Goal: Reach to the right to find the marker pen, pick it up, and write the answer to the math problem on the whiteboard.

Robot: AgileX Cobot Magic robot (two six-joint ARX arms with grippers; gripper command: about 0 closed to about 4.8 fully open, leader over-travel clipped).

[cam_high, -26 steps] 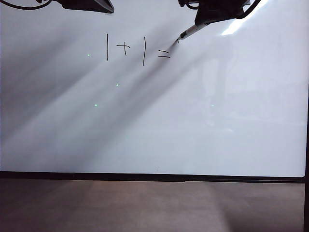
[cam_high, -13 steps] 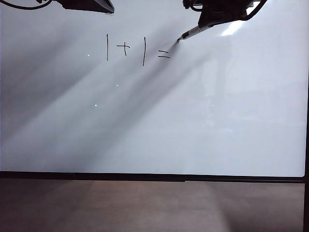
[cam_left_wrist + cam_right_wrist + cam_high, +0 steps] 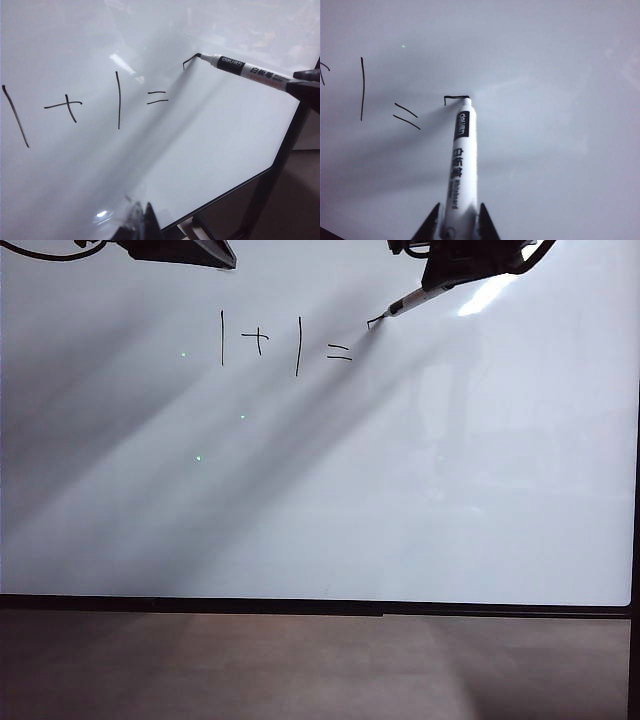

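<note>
Board: The whiteboard (image 3: 320,490) is big and shiny, with a thin black frame. It fills most of the exterior view. A brown floor (image 3: 300,665) strip runs under it.

Sum: The math problem (image 3: 285,343) is drawn in thin black lines near the top of the board. It reads one plus one equals. It also shows in the left wrist view (image 3: 85,105).

Pen: The marker pen (image 3: 460,165) is white with black print on its side. Its dark tip touches the board just to the right of the equals sign and a bit above it. In the exterior view the pen (image 3: 412,300) slants down and to the left from the claw.

New mark: A small black mark (image 3: 455,98) sits at the pen tip. It is a short flat line with a little stroke going down at its left end. From the left wrist it looks like a small hook (image 3: 189,60).

Right gripper: The right gripper (image 3: 455,225) is clenched on the back part of the pen. One dark finger sits on each side of the barrel. In the exterior view it is at the top right (image 3: 462,265).

Left gripper: The left gripper (image 3: 140,222) is at the top left of the exterior view (image 3: 185,252), well apart from the pen. Only a small dark bit of it shows, but it is clenched.
</note>
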